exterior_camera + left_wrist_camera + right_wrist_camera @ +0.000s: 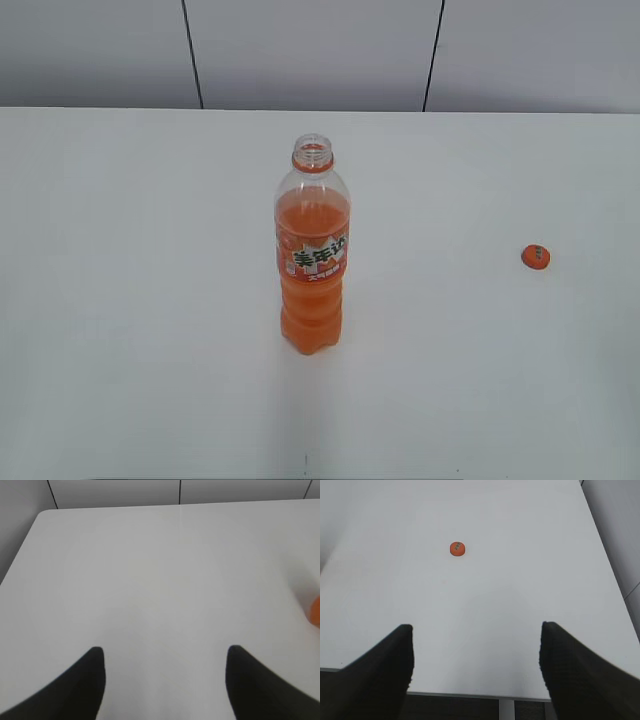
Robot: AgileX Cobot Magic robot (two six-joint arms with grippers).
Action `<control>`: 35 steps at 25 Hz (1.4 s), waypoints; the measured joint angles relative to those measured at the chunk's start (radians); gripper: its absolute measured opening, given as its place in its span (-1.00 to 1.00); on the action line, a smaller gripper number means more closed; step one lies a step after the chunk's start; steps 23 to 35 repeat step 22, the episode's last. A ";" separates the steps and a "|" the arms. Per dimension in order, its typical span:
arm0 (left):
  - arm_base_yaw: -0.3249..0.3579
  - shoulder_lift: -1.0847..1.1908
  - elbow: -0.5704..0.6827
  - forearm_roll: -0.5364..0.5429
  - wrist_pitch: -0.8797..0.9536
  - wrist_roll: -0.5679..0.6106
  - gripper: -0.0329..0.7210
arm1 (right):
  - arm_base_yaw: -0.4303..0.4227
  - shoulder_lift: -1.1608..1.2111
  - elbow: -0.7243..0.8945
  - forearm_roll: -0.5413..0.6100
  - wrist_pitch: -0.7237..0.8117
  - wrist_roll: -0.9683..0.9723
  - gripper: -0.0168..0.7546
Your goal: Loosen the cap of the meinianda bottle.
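The meinianda bottle [313, 260] stands upright in the middle of the white table [120, 300], its neck open with only the orange ring on it. An orange sliver of the bottle [315, 611] shows at the right edge of the left wrist view. The orange cap [536, 256] lies flat on the table far to the bottle's right, also seen as the cap [457, 548] ahead of my right gripper [477, 630]. That gripper is open and empty near the table's front edge. My left gripper [165, 652] is open and empty over bare table. Neither gripper shows in the exterior view.
Grey wall panels [310, 50] run behind the table's far edge. The table's right edge [600, 545] drops off beside the cap's side, and its rounded far left corner [42, 514] shows in the left wrist view.
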 joint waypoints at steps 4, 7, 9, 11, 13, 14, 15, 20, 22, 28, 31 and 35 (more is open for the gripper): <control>0.000 0.000 0.000 0.000 0.000 0.000 0.33 | 0.000 0.000 0.000 0.000 0.000 0.000 0.57; 0.000 0.000 0.000 0.000 0.000 0.000 0.33 | 0.000 0.000 0.000 0.000 0.000 0.000 0.57; 0.000 0.000 0.000 0.000 0.000 0.000 0.33 | 0.000 0.000 0.000 0.000 0.000 0.000 0.57; 0.000 0.000 0.000 0.000 0.000 0.000 0.33 | 0.000 0.000 0.000 0.000 0.000 0.000 0.57; 0.000 0.000 0.000 0.000 0.000 0.000 0.33 | 0.000 0.000 0.000 0.000 0.000 0.000 0.57; 0.000 0.000 0.000 0.000 0.000 0.000 0.33 | 0.000 0.000 0.000 0.000 0.000 0.000 0.57; 0.000 0.000 0.000 0.000 0.000 0.000 0.33 | 0.000 0.000 0.000 0.000 0.000 0.000 0.56; 0.000 0.000 0.000 0.000 0.000 0.000 0.31 | 0.000 0.000 0.000 0.000 0.000 0.000 0.56; 0.000 0.000 0.000 0.000 0.000 0.000 0.29 | 0.000 0.000 0.000 0.000 0.000 0.000 0.56; 0.000 0.000 0.000 0.000 0.000 0.000 0.29 | 0.000 0.000 0.000 0.000 0.000 0.000 0.56; 0.000 0.000 0.000 0.000 0.000 0.000 0.29 | 0.000 0.000 0.000 0.000 0.000 0.000 0.56; 0.000 0.000 0.000 0.000 0.000 0.000 0.29 | 0.000 0.000 0.000 0.000 0.000 0.000 0.56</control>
